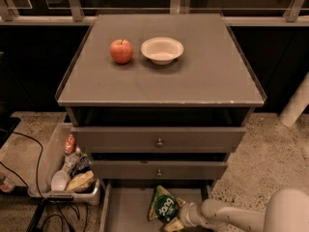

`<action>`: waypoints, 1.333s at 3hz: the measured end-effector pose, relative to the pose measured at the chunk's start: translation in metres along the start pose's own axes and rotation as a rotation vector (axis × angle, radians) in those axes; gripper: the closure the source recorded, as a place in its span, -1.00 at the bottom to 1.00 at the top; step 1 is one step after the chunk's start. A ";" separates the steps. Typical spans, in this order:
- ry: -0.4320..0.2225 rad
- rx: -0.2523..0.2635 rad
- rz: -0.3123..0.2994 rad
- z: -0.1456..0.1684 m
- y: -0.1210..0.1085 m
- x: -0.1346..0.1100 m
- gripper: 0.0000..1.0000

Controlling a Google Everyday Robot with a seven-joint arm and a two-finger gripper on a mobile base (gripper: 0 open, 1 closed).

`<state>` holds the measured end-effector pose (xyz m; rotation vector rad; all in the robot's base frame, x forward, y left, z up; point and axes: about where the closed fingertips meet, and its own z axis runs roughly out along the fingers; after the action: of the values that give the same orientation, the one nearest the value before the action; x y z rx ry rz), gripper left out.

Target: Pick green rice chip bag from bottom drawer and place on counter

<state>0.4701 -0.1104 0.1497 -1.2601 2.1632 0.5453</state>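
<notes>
Camera view: the green rice chip bag lies in the bottom drawer, at the lower centre of the frame, towards the right side of the drawer's flat grey floor. The gripper sits at the bag's lower right edge, right against it. Its pale arm reaches in from the lower right corner of the frame. Whether the gripper is closed on the bag or merely beside it cannot be told, because its tip merges with the bag's crumpled edge.

The bag is small, crinkled and green, standing slightly tilted. It has a dark green round patch with white lettering facing the camera and a lighter, yellowish gripper finger at its bottom.

Above it are two grey drawers with small knobs: the middle drawer and the upper drawer. The counter fills the upper middle of the frame. It carries a red apple and, just to the apple's right, a white bowl. A plastic bin of wrappers stands at the lower left, beside the cabinet.
</notes>
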 end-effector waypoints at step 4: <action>0.000 -0.002 0.000 0.000 0.001 -0.001 1.00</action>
<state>0.4697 -0.1099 0.1503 -1.2614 2.1631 0.5480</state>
